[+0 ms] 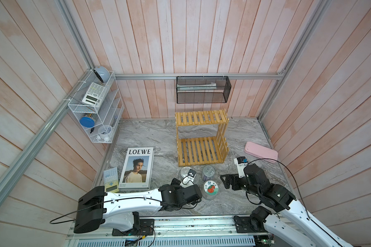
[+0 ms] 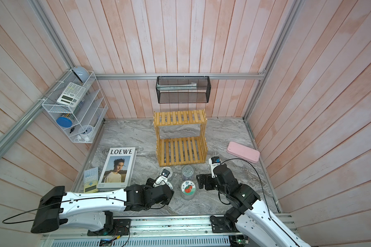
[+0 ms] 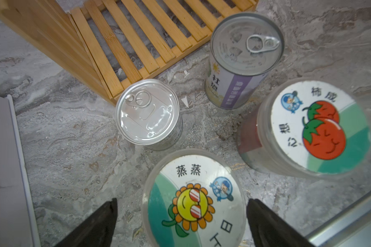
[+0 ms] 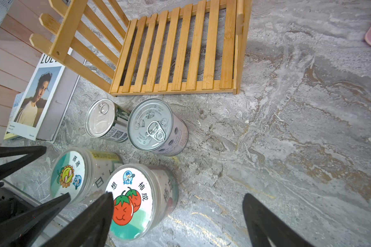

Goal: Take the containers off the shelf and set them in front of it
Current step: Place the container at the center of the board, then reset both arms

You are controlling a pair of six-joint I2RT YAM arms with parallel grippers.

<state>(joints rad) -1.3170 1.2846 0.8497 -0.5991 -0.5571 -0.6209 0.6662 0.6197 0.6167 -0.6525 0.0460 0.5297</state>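
Careful now: the left gripper has its jaws spread wide on either side of the sunflower jar. If it pulls away with any sideways drift, a finger could catch the lid. That would rock the jar into the tomato jar or the plain tin, which both stand close by. We see the same risk on the other side. The right gripper is also open, and one finger crosses the tomato jar's lid in the wrist view, so a low sweep could knock it.

All four containers, the purple tin included, stand upright on the table just in front of the shelf. Both its tiers are bare, so we judge the job nearly done.

The sunflower jar sits squarely between the left jaws, with a clear gap on one side. The other finger is close to the rim, and we cannot tell whether it touches. The tomato jar lies off to one side of the right jaws, not between them.
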